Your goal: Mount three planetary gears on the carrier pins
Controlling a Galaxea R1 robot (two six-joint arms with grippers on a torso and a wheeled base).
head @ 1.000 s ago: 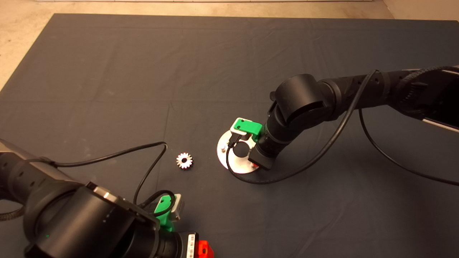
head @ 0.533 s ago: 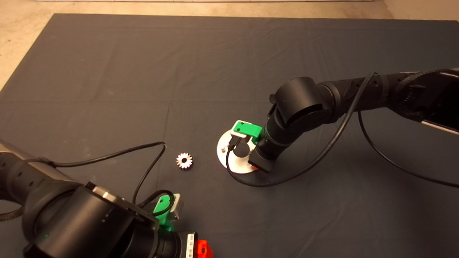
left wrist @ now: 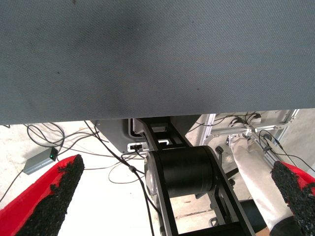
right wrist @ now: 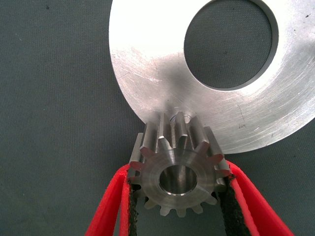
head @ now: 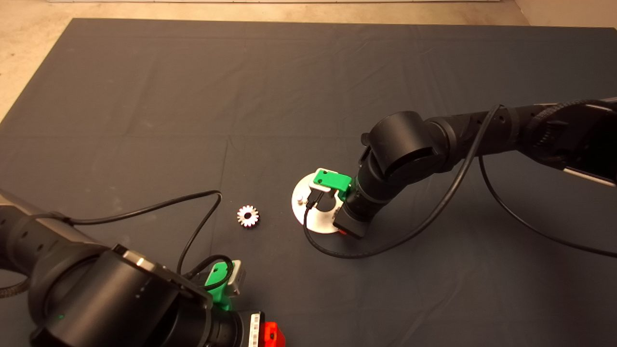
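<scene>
While the right end effector (right wrist: pixel 178 196) grips a gear (right wrist: pixel 178 167), some pins stay hidden.

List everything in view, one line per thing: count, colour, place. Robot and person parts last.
planetary gears: two seen, silvery; one lying on the mat left of the disc, one held over the disc's edge.
disc: one, silver, large centre hole, flat at mid-mat.
carrier pins: one visible, silver, near the disc's left rim; others hidden.
mat: one, dark grey, covering the table.
left gripper: green with red fingers, open, parked at the mat's lower left edge.
right gripper: red fingers clamping the gear, over the disc.
a leg: one, light trousers, beyond the mat.
</scene>
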